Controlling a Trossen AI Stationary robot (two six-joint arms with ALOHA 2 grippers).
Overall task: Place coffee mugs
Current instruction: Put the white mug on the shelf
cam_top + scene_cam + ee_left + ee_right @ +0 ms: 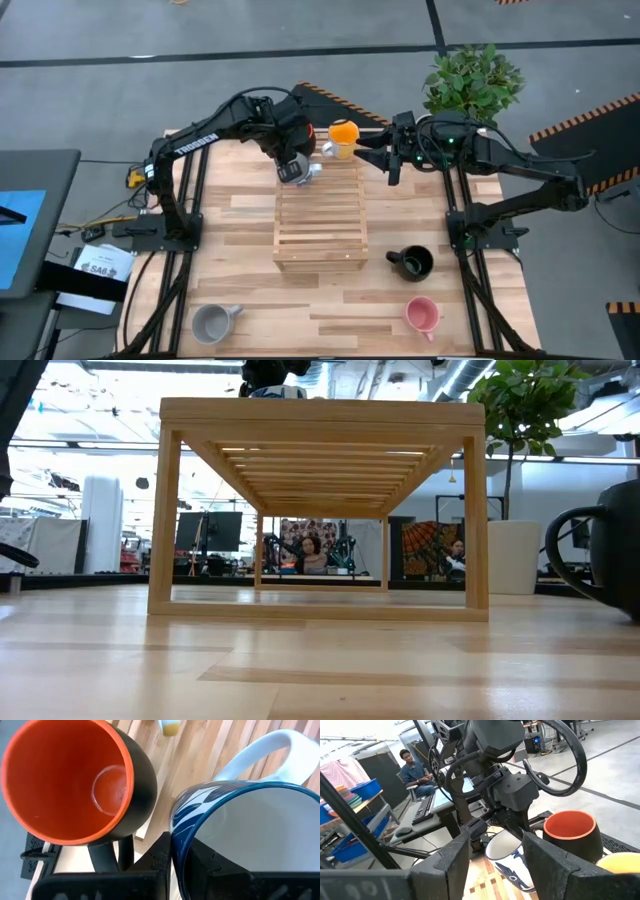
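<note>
Mug in my left gripper [298, 170], that's the story right now: the white mug [250, 840] with the blue pattern, my fingers clenched over its rim, one inside and one outside, so the handle swings free and the base stays clear for setting down. I'm holding it over the far end of the wooden slatted rack [320, 225], near its left corner, and I judge that is where it goes.

Just beside it, also at the far end of the rack, sits the red-orange mug [75, 780], dark outside and orange within, upright, mouth open to my wrist camera. The yellow-orange mug [343, 135] stands at the rack's far edge toward my right. So the row builds along the back, which would explain my working this end.

My right gripper [392, 160] hovers past the rack's far right corner, jaws parted and empty, facing my left arm; I read it as waiting.

Three remain on the table: the black mug [414, 262] right of the rack, the grey mug [211, 322] and pink mug [422, 315] along the near edge.
</note>
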